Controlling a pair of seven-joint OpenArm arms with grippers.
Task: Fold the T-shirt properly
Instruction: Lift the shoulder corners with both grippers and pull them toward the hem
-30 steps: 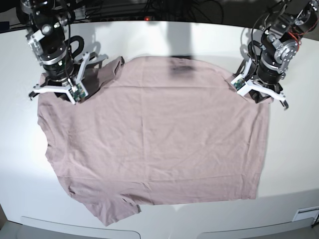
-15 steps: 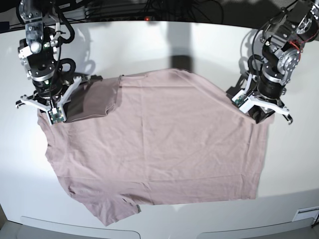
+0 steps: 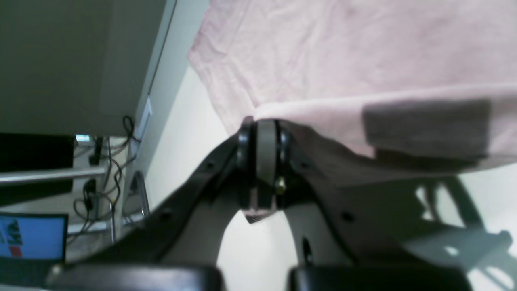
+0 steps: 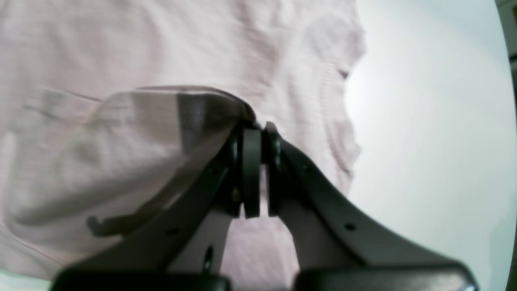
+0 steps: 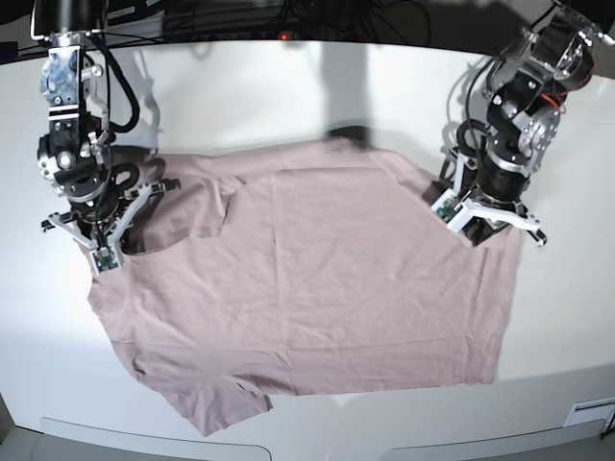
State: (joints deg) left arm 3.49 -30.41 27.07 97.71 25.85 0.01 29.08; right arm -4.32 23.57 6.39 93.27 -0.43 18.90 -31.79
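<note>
The dusty-pink T-shirt (image 5: 307,288) lies spread on the white table (image 5: 288,96). Its far edge is lifted and doubled over toward the front. My left gripper (image 5: 485,223), at the right of the base view, is shut on the shirt's far right corner. The left wrist view shows its jaws (image 3: 261,133) pinching the folded hem of the shirt (image 3: 343,48). My right gripper (image 5: 99,240), at the left of the base view, is shut on the far left corner near a sleeve. The right wrist view shows the gripper (image 4: 255,133) clamped on a fold of cloth (image 4: 121,48).
Cables run along the table's back edge (image 5: 288,19). The rounded front edge (image 5: 317,432) lies just beyond the shirt's near hem, with a small white label (image 5: 591,413) at the front right. A laptop screen (image 3: 32,236) and wires show off the table in the left wrist view.
Both grippers have moved toward the front of the table, pulling the shirt's far edge with them. The folded-over strip at the back has narrowed, baring more table behind it.
</note>
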